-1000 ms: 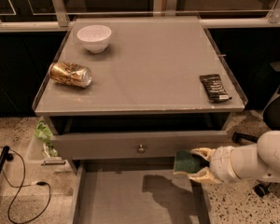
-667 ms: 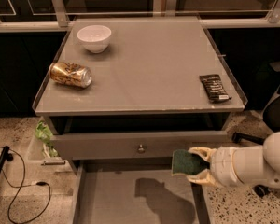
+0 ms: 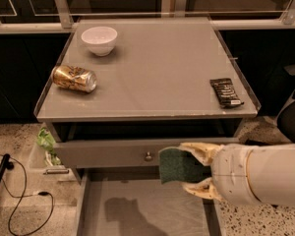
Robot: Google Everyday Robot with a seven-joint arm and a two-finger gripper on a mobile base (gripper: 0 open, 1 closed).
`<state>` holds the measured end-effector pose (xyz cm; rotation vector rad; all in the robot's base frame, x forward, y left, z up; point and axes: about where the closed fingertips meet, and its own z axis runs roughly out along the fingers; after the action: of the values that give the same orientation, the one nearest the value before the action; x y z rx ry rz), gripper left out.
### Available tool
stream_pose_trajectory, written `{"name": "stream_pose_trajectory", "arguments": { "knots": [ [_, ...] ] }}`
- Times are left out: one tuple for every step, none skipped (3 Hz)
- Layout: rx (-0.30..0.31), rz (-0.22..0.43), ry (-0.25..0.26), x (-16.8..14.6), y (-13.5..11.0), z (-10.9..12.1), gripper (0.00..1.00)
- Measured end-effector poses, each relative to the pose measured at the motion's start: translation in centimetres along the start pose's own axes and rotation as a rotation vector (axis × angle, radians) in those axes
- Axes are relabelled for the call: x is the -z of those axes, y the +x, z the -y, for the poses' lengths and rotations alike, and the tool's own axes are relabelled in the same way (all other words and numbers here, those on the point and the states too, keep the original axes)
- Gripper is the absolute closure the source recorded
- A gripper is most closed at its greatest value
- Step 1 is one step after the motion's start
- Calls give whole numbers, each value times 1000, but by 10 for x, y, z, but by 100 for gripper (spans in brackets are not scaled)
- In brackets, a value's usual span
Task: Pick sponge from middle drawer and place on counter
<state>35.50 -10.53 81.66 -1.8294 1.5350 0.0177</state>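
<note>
Gripping the sponge (image 3: 173, 165) between its two pale fingers, the claw (image 3: 189, 167) hangs at the right, above the open middle drawer (image 3: 137, 213) and just in front of the knobbed drawer (image 3: 113, 154). The sponge's dark green face is toward the camera, clear of the drawer floor. On the tabletop (image 3: 157, 68): white bowl (image 3: 99, 39) far left; can (image 3: 73, 78) on its side near the left edge; black wrapper (image 3: 226, 92) at the right edge.

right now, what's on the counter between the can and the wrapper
Nothing: the camera view shows bare counter between can and wrapper. The gripper, over the middle drawer, holds the sponge.
</note>
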Motion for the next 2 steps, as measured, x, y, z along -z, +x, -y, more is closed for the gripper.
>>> {"name": "stream_pose_trajectory", "arguments": {
  "knots": [
    [97,8,16,27,-40,33,100],
    [134,67,25,43,-78,83,100]
  ]
}}
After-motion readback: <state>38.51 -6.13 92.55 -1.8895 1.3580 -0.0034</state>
